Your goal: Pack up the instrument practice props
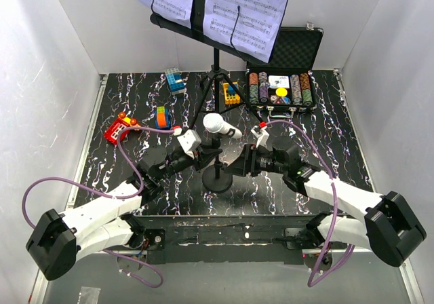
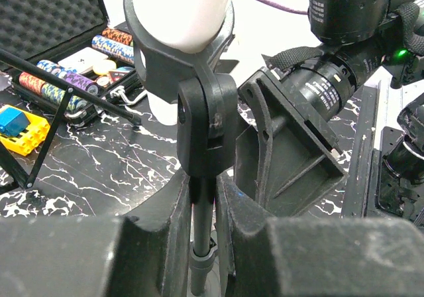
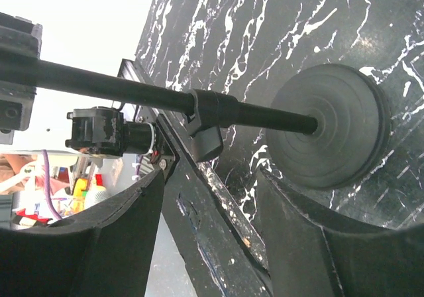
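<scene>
The left end effector [image 2: 202, 194] was closed tight on the thin stem [image 2: 202, 250] of the microphone [image 2: 182, 12], whose pale head sat in its clip just above the fingertips. The right end effector [image 3: 211, 178] gaped wide and held nothing. The stem crossed just past its fingertips, with the round base [image 3: 328, 124] ahead-right on the worktop [image 3: 278, 18]. Far beyond both stood the music stand [image 1: 215, 73] carrying sheet-music pages [image 1: 247, 9].

Upright music stand [image 1: 216, 63] bearing sheet-music pages [image 1: 247, 9]; round-based microphone [image 1: 218, 124] in front
</scene>
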Robot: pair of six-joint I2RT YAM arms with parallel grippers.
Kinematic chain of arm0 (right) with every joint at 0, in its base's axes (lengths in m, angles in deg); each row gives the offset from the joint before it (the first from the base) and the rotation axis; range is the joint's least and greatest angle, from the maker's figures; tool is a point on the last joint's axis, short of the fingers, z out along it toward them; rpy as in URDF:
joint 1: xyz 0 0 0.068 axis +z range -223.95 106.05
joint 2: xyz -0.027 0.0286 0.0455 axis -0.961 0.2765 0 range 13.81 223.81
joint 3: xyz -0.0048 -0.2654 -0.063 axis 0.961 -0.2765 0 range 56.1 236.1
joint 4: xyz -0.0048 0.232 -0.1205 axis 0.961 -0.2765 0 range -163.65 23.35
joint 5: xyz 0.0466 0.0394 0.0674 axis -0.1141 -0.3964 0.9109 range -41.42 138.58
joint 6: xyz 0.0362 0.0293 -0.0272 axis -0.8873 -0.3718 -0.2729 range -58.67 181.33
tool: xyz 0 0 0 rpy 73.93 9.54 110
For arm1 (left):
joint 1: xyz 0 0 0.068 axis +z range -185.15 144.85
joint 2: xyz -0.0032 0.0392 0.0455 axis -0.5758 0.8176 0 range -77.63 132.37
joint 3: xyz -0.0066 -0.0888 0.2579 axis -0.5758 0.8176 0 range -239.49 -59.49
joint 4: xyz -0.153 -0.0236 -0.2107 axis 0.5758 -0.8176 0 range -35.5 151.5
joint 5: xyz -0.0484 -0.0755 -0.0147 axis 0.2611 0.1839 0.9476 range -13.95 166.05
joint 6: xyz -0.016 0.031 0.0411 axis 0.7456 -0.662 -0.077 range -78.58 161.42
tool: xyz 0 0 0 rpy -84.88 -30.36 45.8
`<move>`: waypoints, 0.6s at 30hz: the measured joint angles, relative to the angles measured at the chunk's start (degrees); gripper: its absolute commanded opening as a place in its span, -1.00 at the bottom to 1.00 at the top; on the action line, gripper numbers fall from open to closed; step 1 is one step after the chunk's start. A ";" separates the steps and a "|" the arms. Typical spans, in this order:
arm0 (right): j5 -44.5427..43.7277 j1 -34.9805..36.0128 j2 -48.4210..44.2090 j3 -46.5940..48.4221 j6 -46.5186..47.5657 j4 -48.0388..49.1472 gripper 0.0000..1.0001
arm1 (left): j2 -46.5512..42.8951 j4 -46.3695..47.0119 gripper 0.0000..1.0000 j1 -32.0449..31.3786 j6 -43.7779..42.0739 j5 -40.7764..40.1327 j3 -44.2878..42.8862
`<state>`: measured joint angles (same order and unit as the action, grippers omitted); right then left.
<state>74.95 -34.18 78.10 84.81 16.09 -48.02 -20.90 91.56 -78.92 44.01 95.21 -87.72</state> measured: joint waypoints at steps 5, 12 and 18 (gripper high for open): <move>0.39 0.00 1.70 0.00 -0.74 3.28 0.17 | -1.01 -0.09 -1.00 0.07 0.04 -0.31 0.55; 0.35 0.02 3.87 0.00 -1.73 7.37 -0.03 | -1.36 -0.17 -1.00 0.07 0.63 -1.49 0.76; -0.68 0.55 4.96 0.00 -1.75 8.48 -0.15 | -1.36 -0.35 -1.00 0.07 1.05 -2.84 0.76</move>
<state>74.27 -33.63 83.06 84.81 14.35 -39.54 -22.26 91.21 -78.86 45.06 92.37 -86.96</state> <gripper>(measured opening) 0.455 0.145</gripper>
